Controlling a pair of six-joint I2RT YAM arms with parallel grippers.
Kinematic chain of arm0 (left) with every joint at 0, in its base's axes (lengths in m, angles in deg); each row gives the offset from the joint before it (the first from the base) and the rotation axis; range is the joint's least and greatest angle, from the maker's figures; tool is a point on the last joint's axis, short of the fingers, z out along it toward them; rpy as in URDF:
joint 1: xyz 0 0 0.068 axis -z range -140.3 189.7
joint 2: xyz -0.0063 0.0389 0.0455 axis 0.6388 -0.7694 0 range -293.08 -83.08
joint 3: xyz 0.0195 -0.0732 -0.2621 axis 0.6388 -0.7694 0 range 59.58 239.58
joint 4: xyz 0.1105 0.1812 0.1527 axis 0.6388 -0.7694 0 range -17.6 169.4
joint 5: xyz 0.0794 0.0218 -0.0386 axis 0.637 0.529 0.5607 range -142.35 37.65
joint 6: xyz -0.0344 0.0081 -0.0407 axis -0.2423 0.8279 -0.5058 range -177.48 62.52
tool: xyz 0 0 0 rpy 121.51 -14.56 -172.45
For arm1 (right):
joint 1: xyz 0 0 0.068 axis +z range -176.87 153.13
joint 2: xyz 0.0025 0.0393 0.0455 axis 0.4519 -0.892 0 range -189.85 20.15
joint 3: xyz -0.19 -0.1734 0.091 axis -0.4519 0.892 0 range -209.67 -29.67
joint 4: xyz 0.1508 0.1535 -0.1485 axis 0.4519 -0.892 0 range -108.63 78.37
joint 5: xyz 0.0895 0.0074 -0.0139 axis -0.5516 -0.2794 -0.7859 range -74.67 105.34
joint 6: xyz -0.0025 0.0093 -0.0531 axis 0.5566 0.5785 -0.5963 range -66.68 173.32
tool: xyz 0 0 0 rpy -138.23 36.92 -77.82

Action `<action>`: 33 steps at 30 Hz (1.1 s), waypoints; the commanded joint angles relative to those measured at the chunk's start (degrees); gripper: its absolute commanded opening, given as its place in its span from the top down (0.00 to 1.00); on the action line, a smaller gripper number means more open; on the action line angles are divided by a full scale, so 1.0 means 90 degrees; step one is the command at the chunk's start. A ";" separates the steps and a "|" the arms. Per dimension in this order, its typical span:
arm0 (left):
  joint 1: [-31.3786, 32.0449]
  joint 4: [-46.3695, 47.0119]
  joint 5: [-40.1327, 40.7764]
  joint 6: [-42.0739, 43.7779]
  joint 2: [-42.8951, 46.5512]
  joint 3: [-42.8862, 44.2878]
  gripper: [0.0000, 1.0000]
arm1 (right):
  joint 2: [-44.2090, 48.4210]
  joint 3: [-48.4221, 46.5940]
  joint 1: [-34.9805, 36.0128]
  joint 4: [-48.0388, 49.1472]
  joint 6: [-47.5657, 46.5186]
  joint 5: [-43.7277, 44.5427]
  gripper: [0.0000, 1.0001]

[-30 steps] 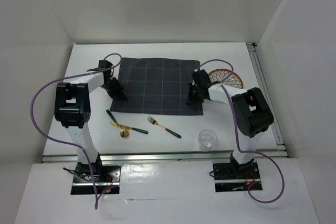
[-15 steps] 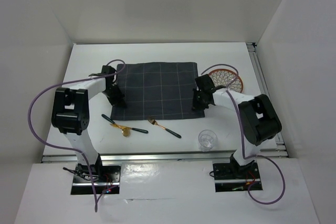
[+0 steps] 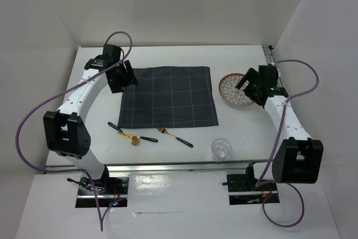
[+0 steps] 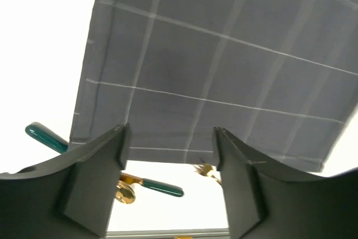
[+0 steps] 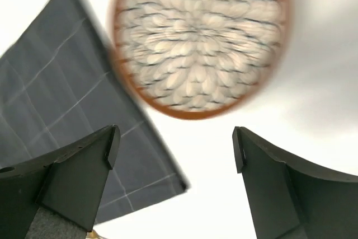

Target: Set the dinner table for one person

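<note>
The dark grey checked placemat (image 3: pixel 168 98) lies flat in the middle of the white dinner table (image 3: pixel 246 130). My left gripper (image 3: pixel 124 78) hangs open over the mat's left side, holding nothing; in the left wrist view its fingers (image 4: pixel 95 177) frame the mat (image 4: pixel 224 65) and the gold spoon (image 4: pixel 126 191) beyond it. My right gripper (image 3: pixel 246 85) is open beside the patterned plate (image 3: pixel 230 90). The right wrist view shows the plate (image 5: pixel 198 37) ahead of the open gripper (image 5: pixel 174 144) and the mat's corner (image 5: pixel 67 99) to the left.
Near the front edge lie a spoon (image 3: pixel 134 139), another green-handled piece (image 3: pixel 118 128) and a gold fork (image 3: pixel 174 136). A clear glass (image 3: pixel 221 149) stands at the front right. Metal rails (image 3: pixel 282 96) line the table's right and front edges.
Both grippers let go of the placemat's near corners and opened. The left arm rose over the mat's left side, the right arm swung to the plate. The mat now lies slightly nearer.
</note>
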 commanded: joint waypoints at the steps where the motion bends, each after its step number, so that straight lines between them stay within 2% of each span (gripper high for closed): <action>1: 0.0168 -0.0397 0.0122 0.0255 0.0323 0.0210 0.20 | 0.0261 0.0593 -0.1011 -0.0284 0.0776 -0.0674 0.05; 5: 0.0247 -0.0397 0.0122 0.0314 0.0323 0.0279 0.16 | 0.0038 0.1072 -0.1855 0.0683 0.0913 -0.1702 0.05; 11: 0.0306 -0.0279 0.0064 0.0382 0.0323 0.0210 0.16 | -0.0820 0.1131 -0.1983 0.1599 0.1187 -0.1968 0.07; 15: 0.0306 -0.0211 0.0063 0.0441 0.0323 0.0122 0.16 | -0.1388 0.1190 -0.1983 0.2060 0.1421 -0.1968 0.13; 23: 0.0306 -0.0211 0.0122 0.0441 0.0206 0.0064 0.17 | -0.1994 0.1267 -0.1983 0.2588 0.1616 -0.1968 0.41; 24: 0.0306 -0.0211 0.0122 0.0441 0.0206 0.0064 0.17 | -0.1994 0.1268 -0.1983 0.2647 0.1616 -0.1968 0.55; 25: 0.0306 -0.0211 0.0122 0.0441 0.0206 0.0122 0.17 | -0.2062 0.1268 -0.1983 0.2647 0.1616 -0.1968 0.60; 26: 0.0306 -0.0211 0.0122 0.0441 0.0206 0.0122 0.17 | -0.2121 0.1268 -0.1983 0.2715 0.1616 -0.1968 0.71; 30: 0.0306 -0.0211 0.0122 0.0441 0.0206 0.0191 0.18 | -0.2121 0.1268 -0.1983 0.2716 0.1616 -0.1909 0.91; 31: 0.0306 -0.0279 0.0122 0.0499 0.0206 0.0249 0.18 | -0.2044 0.1210 -0.1983 0.2716 0.1616 -0.1909 0.99; 33: 0.0306 -0.0279 0.0122 0.0499 0.0206 0.0327 0.18 | -0.1790 0.1209 -0.1983 0.2716 0.1616 -0.1909 1.00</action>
